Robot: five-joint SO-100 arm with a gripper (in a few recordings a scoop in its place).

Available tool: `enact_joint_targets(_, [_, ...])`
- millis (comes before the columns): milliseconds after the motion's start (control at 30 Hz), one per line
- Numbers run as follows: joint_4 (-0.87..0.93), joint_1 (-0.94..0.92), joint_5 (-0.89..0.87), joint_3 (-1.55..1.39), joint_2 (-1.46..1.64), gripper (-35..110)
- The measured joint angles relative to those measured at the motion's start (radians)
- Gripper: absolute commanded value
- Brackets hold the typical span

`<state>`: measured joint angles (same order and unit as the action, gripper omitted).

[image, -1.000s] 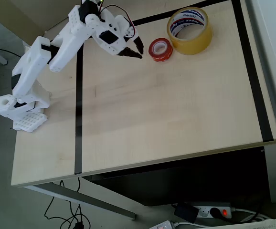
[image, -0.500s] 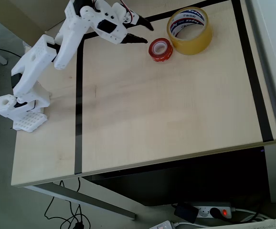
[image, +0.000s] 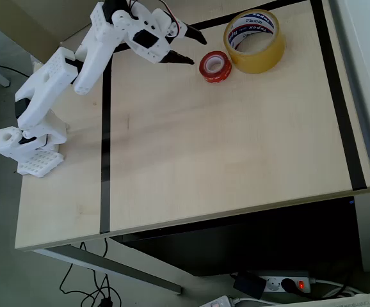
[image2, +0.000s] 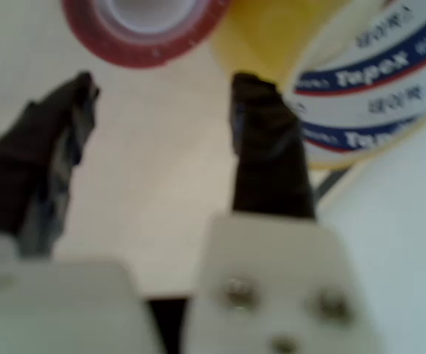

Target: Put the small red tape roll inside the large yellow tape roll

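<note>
The white arm's black-fingered end effector [image: 198, 50] hangs partly open, empty, just left of the small red tape roll [image: 214, 66], which lies flat on the pale wooden counter [image: 236, 147] touching the large translucent yellow tape roll [image: 255, 40].

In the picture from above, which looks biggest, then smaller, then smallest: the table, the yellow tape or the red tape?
1. The table, by far.
2. The large yellow tape roll.
3. The small red tape roll, smallest.

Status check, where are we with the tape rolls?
Gripper open, empty, just left of red roll. Red roll on table, touching yellow roll, not inside. Path clear.
</note>
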<state>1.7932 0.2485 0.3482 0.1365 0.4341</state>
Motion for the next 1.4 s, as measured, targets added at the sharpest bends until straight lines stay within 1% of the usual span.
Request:
enact_joint_targets(233, [0.000, 0.000, -0.020, -0.064, -0.008, 18])
enact_joint_targets(633, [-0.009, -0.012, -0.043, -0.063, -0.118, 18])
enact_joint_targets(867, [-0.008, -0.020, -0.044, -0.014, -0.166, 18])
enact_joint_targets(967, [-0.009, -0.020, -0.044, 0.011, -0.179, 15])
enact_joint_targets(1067, [-0.008, -0.017, -0.046, 0.015, -0.198, 2])
enact_joint_targets(1100, [-0.008, -0.015, -0.046, 0.015, -0.206, 0])
enact_joint_targets(1400, [-0.008, -0.015, -0.041, 0.015, -0.209, 0])
